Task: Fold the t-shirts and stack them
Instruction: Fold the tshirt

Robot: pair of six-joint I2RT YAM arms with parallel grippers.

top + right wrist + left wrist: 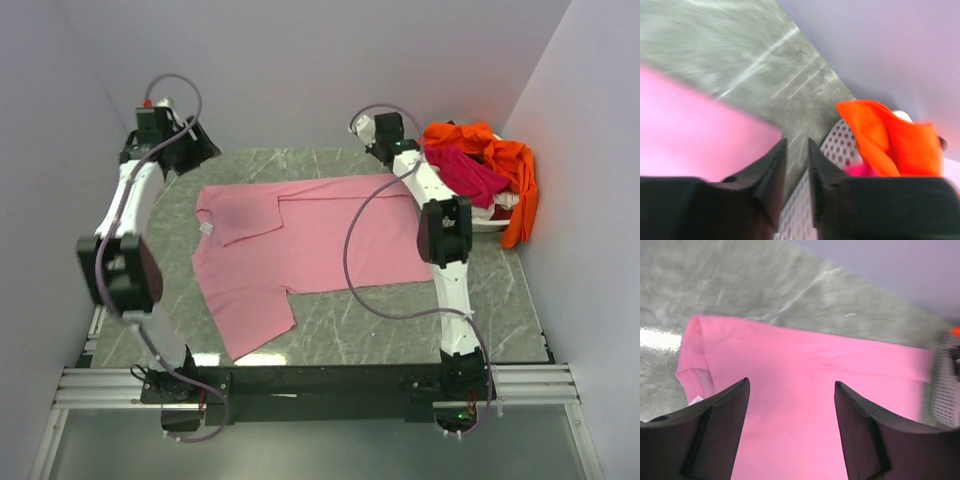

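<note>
Shirt-folding table seen from above, both arms reaching to the far edge.

The light pink t-shirt (320, 245) lies spread flat across the middle of the grey marbled table (400, 330), with a flap of its cloth folded over at its upper left and one sleeve pointing to the lower left. In the left wrist view the left gripper (790, 385) hangs over the pink cloth with its fingers spread wide and nothing between them. The right gripper (796, 142), at the upper right, has its fingers only narrowly parted and pinches nothing. The bright orange t-shirt (500, 165) and the magenta t-shirt (470, 172) lie heaped in the white plastic basket (840, 145) at the far right of the frame.
</note>
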